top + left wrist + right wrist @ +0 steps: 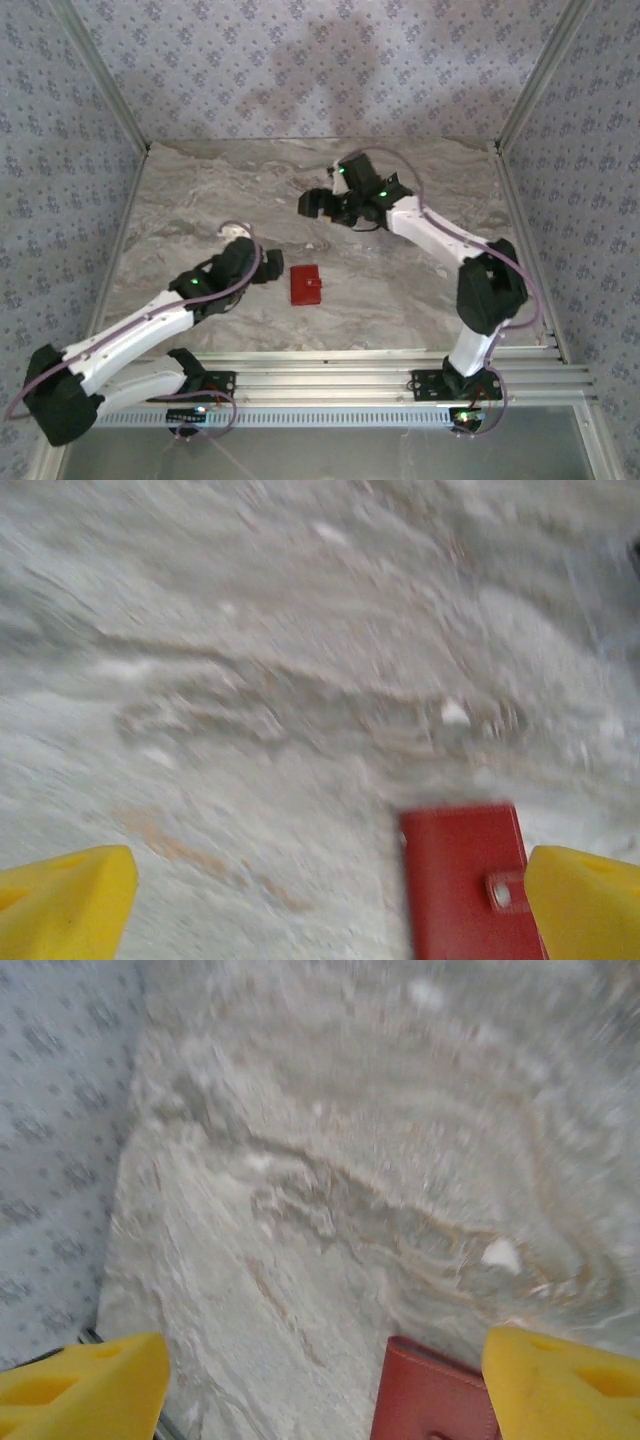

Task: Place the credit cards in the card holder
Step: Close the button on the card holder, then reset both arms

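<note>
**1. Status**
- Card holder [306,285]: flat on the table [190,200], front-centre, red side up, snap tab [504,890] on its right edge. It looks shut. I can't tell whether cards are inside.
- Left gripper [267,266]: just beside the holder's left edge, jaws spread wide, nothing in them.
- Right gripper [314,205]: further back, apart from the holder, jaws spread, empty.

**2. Step in hand (my read)**
Leave the holder shut and draw both arms back to rest.

**3. Procedure**
a. On the left wrist cam the holder sits against the right-hand finger [585,900], not centred. I draw the L arm back to the left, away from the holder.
b. Both wrist cams are blurred, so I go slow and confirm position on the top cam.
c. The holder is thin and flat on smooth stone, so fingers would prob. skid. I leave it shut where it lies and bring both arms back.
d. Arms draw back on opposite sides, R from the back and L from the front-left, w/ a gap kept between the wrists.
</note>
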### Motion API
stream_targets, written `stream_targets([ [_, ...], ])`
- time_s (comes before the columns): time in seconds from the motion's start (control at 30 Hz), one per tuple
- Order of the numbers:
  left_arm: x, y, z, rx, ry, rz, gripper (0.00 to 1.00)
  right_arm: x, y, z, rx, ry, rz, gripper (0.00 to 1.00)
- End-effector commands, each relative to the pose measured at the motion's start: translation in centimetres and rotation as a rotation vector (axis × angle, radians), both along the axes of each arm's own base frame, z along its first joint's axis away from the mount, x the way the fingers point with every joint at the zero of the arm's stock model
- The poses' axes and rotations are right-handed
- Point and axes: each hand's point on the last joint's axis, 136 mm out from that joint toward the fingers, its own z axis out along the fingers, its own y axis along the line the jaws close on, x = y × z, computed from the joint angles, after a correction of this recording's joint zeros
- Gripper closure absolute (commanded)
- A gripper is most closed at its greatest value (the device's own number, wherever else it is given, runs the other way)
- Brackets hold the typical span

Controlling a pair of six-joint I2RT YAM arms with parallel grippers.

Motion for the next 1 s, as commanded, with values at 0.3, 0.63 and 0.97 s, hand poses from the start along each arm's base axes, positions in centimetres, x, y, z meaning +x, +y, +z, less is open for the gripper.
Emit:
stream_targets([
  [0.3, 7.0, 11.8, 9.6, 0.219, -0.363, 0.160, 0.00, 3.7, -24.5, 5.1, -0.332, -0.262, -0.625, 0.00],
  [0.63, 8.2, 17.0, 0.3, 0.201, -0.305, 0.251, 0.00, 0.6, -34.6, -1.7, -0.791, -0.429, -0.785, 0.00],
  [0.97, 9.9, 16.2, -5.5, 0.260, -0.285, 0.149, 0.00, -0.2, -37.0, -9.3, -0.779, -0.458, -0.732, 0.00],
])
